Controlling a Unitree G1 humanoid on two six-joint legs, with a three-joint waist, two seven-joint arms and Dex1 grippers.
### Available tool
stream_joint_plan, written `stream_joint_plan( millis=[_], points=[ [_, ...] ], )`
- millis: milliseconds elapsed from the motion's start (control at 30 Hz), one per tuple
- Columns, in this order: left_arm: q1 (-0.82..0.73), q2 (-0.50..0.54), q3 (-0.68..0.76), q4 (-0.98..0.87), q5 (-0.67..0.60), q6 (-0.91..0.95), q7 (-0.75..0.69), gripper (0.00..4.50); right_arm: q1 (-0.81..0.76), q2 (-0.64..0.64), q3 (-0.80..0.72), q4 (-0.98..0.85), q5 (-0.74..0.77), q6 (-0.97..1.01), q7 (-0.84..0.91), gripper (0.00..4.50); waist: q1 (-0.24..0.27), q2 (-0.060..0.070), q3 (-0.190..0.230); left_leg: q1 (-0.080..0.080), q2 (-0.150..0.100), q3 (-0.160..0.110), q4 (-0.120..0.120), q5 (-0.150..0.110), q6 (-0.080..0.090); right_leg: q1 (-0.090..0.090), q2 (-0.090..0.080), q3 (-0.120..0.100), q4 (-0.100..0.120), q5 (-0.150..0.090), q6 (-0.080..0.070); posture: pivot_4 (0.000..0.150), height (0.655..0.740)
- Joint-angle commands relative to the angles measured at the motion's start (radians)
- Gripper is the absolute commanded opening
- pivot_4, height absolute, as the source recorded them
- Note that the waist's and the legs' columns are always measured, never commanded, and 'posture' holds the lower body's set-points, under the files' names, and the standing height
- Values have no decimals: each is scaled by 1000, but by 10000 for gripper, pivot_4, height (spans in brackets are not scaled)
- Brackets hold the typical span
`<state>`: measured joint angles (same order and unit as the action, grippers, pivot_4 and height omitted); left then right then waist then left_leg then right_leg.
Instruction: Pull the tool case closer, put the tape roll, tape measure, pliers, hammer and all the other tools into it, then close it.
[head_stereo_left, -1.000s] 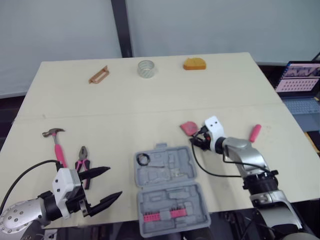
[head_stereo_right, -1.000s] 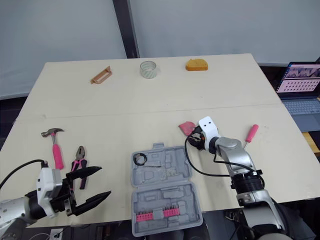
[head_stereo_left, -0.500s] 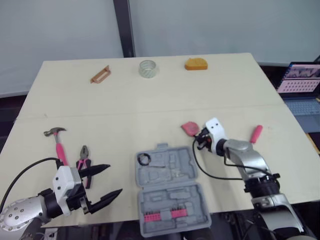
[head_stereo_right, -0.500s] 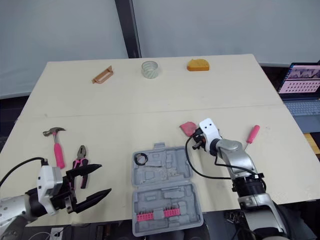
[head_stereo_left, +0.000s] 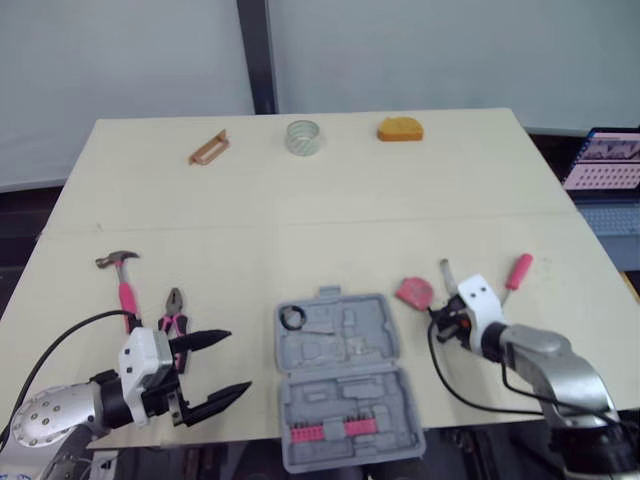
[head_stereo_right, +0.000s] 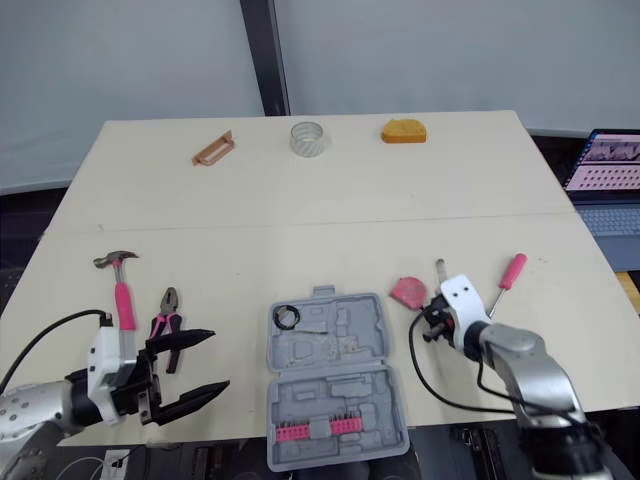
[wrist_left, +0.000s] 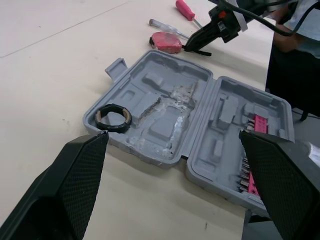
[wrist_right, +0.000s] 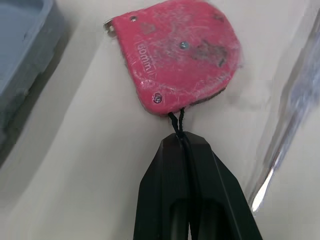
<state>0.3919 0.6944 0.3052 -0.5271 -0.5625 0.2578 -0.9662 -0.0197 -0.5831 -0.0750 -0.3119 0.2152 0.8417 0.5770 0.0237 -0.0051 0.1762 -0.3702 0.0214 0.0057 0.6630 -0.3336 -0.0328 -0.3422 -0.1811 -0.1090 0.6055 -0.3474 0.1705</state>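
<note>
Two hands: left hand (head_stereo_left: 238, 361) spread wide, empty; right hand (wrist_right: 181, 145) tight on the cord (wrist_right: 176, 120) of the tape measure (wrist_right: 180, 50)

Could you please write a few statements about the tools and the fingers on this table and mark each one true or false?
1. The tool case lies open. True.
2. The black tape roll lies on the table beside the case. False: it sits inside the case.
3. The left fingers grip the pliers. False: they are open and empty; the pliers lie on the table.
4. The right fingers are shut on the cord of the tape measure. True.
5. The hammer is in the case. False: it lies on the table.
</note>
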Motion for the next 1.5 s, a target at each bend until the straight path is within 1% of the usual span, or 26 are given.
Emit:
stream_joint_plan(
  millis=[33, 300, 533, 800, 1167, 1467, 1500],
  points=[
    [-26, 15, -22, 17, 0, -6, -28, 45000, 90, -3, -55, -148, 40, 86, -26, 280, 1, 0, 0, 0, 0, 0, 0, 0, 0, 0, 0, 0, 0, 0, 0, 1500, 7400],
    [-83, 42, -86, 68, -3, -23, -117, 45000, 291, 45, -134, -409, 103, 232, -82, 280, -1, 2, 0, 0, 0, 0, -1, 0, 0, 0, 0, 0, 0, 0, 0, 1500, 7400],
    [-114, 42, -124, 108, 16, -84, -188, 45000, 386, 84, -131, -522, 137, 293, -119, 280, 0, 2, 0, 0, 0, 0, -1, 0, 0, 0, 0, 1, 0, 0, 0, 1500, 7400],
    [-108, 37, -147, 161, 52, -166, -240, 45000, 412, 95, -118, -553, 162, 325, -138, 280, 0, 2, 1, 0, 0, 0, -1, 0, 0, -1, 0, 1, 0, 0, 0, 1500, 7400],
    [-90, 39, -143, 149, 59, -181, -222, 45000, 403, 83, -105, -531, 173, 330, -144, 280, 0, 2, 1, 0, 0, 0, -1, -1, 0, 0, 0, 1, 0, 0, 0, 1500, 7400],
    [-84, 36, -144, 149, 62, -189, -215, 45000, 378, 76, -103, -512, 185, 376, -143, 280, 0, 2, 1, 0, 0, 0, -1, 0, 0, 0, 0, 1, 0, 0, 0, 1500, 7400],
    [-81, 35, -144, 152, 64, -194, -215, 45000, 375, 76, -106, -512, 190, 386, -141, 2773, 0, 2, 1, 0, 0, 0, -1, 0, 0, 0, 0, 1, 0, 0, 0, 1500, 7400]
  ],
)
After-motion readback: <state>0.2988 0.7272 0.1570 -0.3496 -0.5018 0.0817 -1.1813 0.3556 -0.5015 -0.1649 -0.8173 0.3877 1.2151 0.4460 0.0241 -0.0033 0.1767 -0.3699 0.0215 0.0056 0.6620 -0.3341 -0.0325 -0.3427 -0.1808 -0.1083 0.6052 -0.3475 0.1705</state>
